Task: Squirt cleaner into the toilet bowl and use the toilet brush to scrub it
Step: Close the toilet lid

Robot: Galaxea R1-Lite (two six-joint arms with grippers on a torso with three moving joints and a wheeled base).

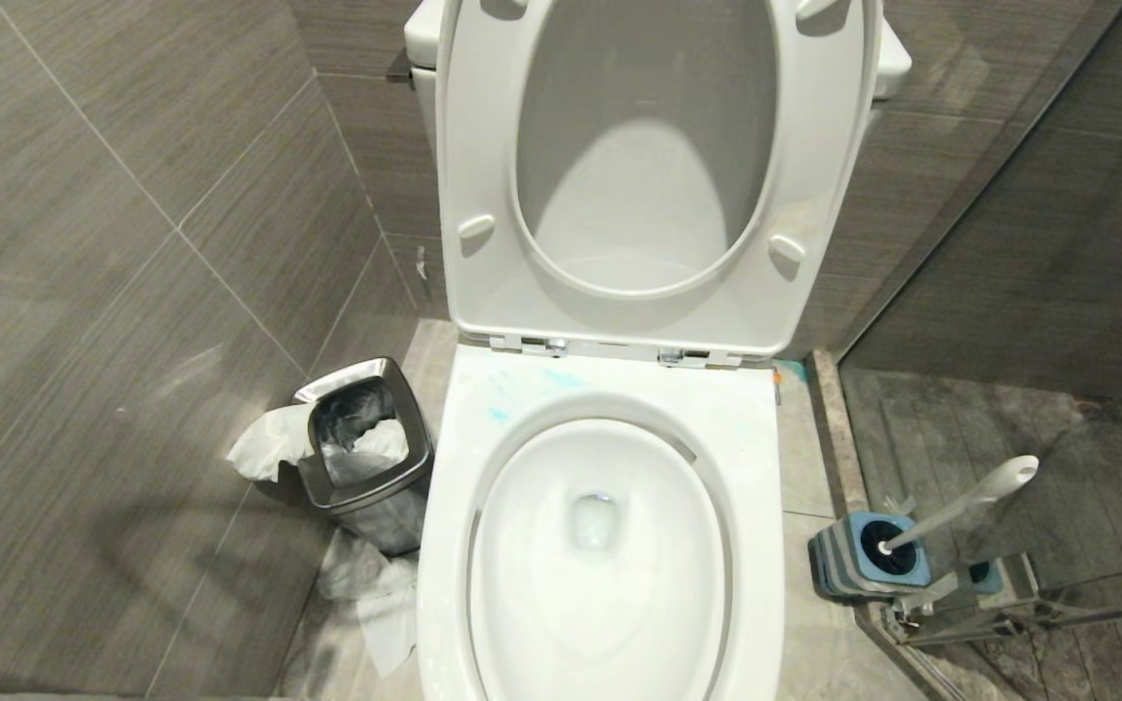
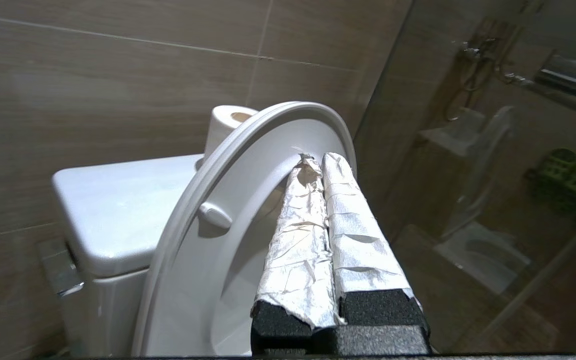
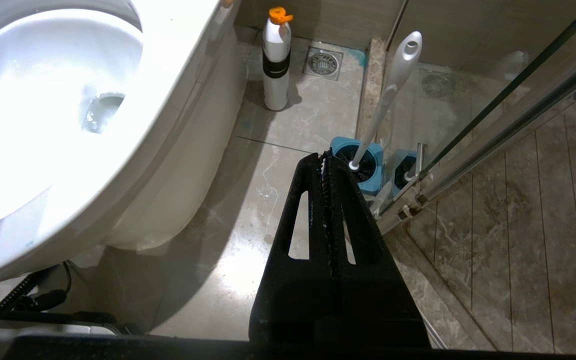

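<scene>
The toilet bowl (image 1: 600, 555) is being shown from above with its seat and lid (image 1: 658, 175) raised against the tank (image 2: 118, 200), water lying in the outlet at the bottom. Pale blue smears of the cleaner (image 1: 522, 389) are being seen on the white rim, just below the hinges. A white bottle with an orange cap (image 3: 276, 57) is being shown standing upright on the floor tiles beside the base of the bowl, near a floor drain (image 3: 323, 62).

The toilet brush (image 1: 960, 506) is being kept in its square blue holder (image 1: 858, 560) on the floor to the right of the bowl, hard against the glass shower partition (image 1: 1058, 292); its white handle is tilted up and away from the bowl, and the black bristle head is sunk in the holder.

The left gripper (image 2: 320, 162), its fingers wrapped in silver tape and pressed together on nothing, is being held up in front of the raised lid, with a roll of paper (image 2: 228, 122) on the tank behind. The right gripper (image 3: 325, 162) is being held low beside the bowl, its black fingers closed and empty, pointing toward the brush holder.

A small steel bin (image 1: 366, 448) stuffed with paper is being shown left of the bowl, more paper (image 1: 376, 604) lying on the floor beside it.
</scene>
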